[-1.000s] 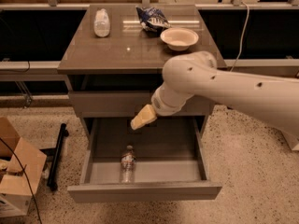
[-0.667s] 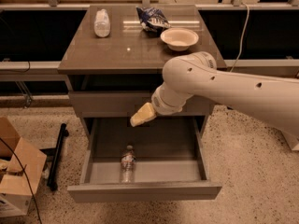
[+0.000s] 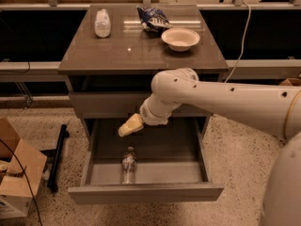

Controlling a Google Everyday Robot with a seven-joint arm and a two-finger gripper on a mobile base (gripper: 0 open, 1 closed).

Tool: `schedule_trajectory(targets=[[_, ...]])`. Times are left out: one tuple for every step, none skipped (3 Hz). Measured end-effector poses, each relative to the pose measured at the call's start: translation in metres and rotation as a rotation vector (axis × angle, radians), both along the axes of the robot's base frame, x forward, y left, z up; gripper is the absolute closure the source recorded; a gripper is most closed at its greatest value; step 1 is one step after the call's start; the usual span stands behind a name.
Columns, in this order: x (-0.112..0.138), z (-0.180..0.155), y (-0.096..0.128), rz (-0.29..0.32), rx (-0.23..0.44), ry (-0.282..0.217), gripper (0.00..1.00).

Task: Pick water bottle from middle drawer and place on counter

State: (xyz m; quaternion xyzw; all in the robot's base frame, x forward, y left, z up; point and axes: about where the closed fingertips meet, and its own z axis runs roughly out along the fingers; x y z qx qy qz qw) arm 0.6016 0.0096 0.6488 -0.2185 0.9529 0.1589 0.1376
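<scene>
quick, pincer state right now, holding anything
Pincer: open or closed cannot be told, holding nothing; it hangs over the open grey-brown middle drawer, above the small clear ribbed plastic water bottle lying inside.

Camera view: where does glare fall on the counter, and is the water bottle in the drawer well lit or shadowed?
In the camera view, the glossy counter carries a bright glare streak near its back and a small highlight further forward; the water bottle lies in dimmer light on the floor of the open middle drawer; the gripper, hanging above it, is lit pale yellow.

water bottle in middle drawer, hand above drawer's rear; bowl on counter
</scene>
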Motion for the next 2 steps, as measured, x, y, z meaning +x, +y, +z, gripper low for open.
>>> schedule_trajectory(targets=[[0.0, -0.046, 0.026, -0.012, 0.006, 0.078, 0.0], [-0.003, -0.095, 0.049, -0.049, 0.005, 0.158, 0.0]])
